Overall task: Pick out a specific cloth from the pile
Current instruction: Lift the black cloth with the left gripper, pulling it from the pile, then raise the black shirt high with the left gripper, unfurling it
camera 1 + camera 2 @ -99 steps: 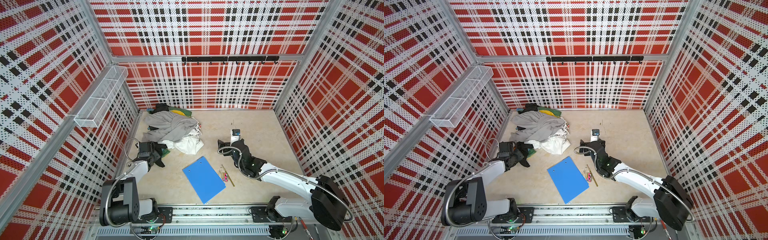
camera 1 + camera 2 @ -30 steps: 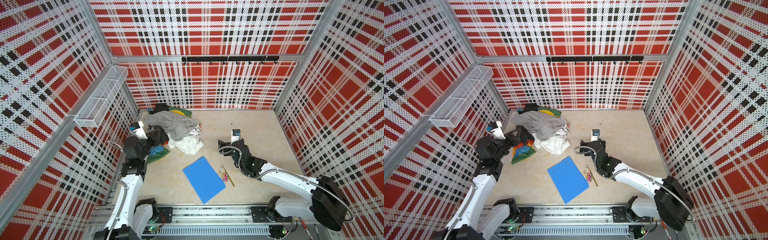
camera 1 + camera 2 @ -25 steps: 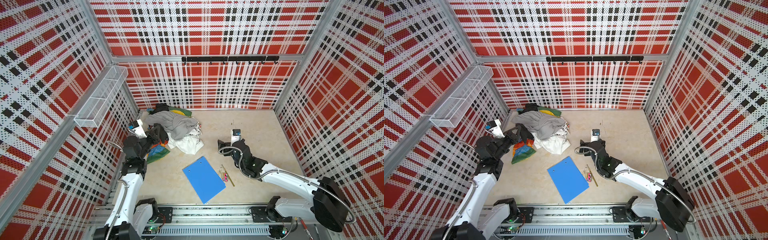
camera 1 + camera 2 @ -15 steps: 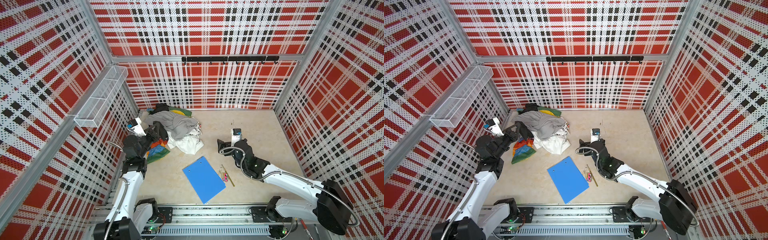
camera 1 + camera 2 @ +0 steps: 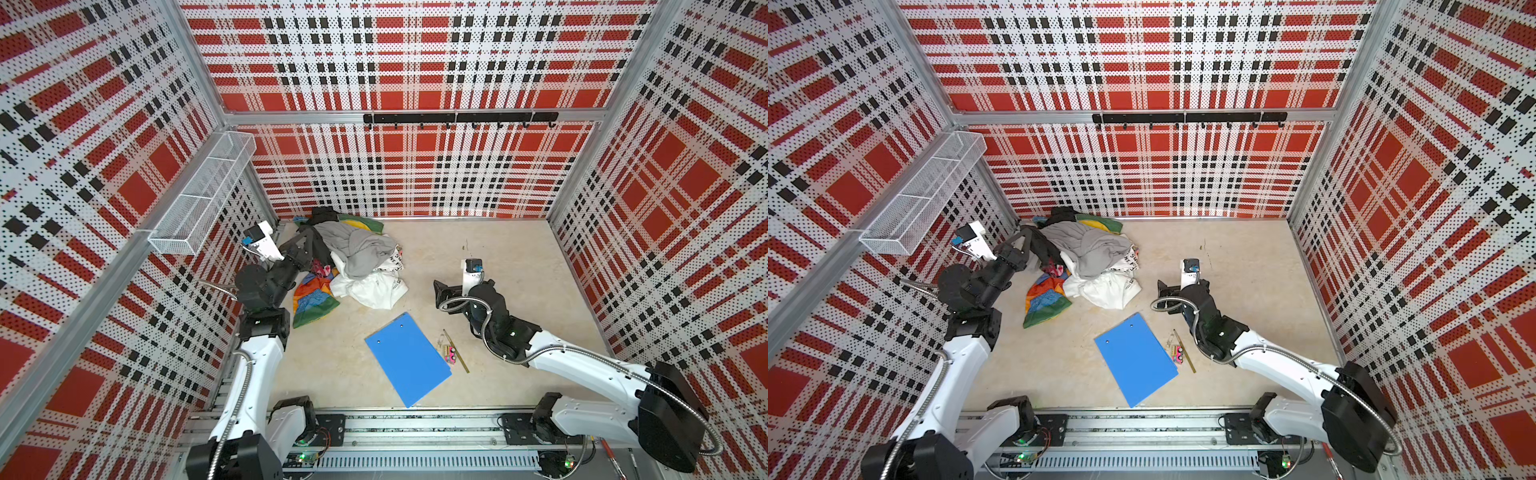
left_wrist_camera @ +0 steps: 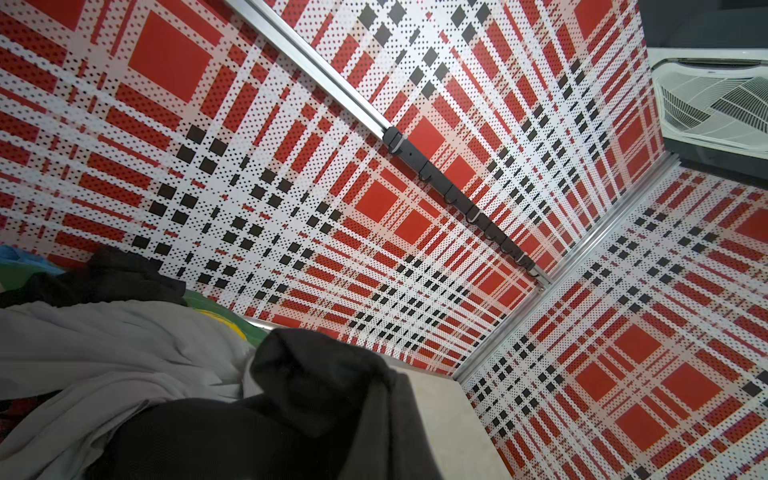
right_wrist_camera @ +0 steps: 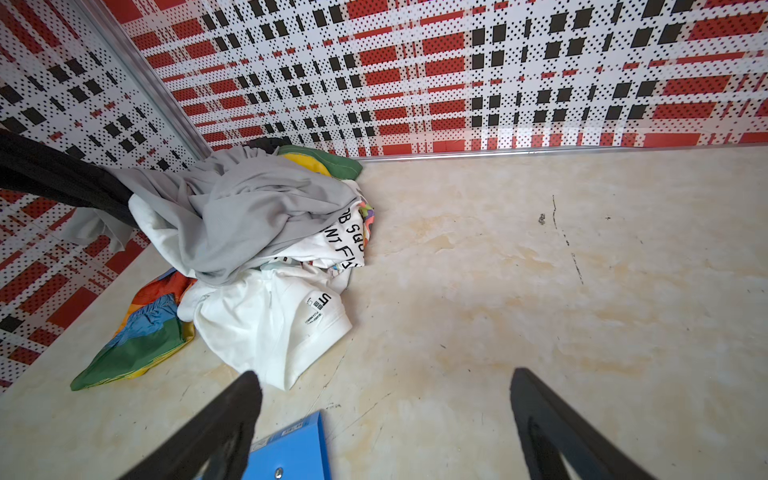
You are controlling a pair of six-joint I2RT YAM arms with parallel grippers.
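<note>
In both top views my left gripper is shut on the cloth, black fabric pulled up taut from the left side of the pile. A bit of red and pink print shows where it hangs down. In the left wrist view the black cloth covers the fingers. In the right wrist view it stretches across the left edge. My right gripper is open and empty, low over the floor to the right of the pile.
The pile holds a grey garment, a white one with black lettering and a green and yellow piece. A multicoloured garment lies beside it. A blue clipboard, a pencil and a wire basket are nearby.
My left gripper has risen and drawn back toward the rear left corner with the black cloth, pulling it further out of the pile. The right arm has barely shifted.
</note>
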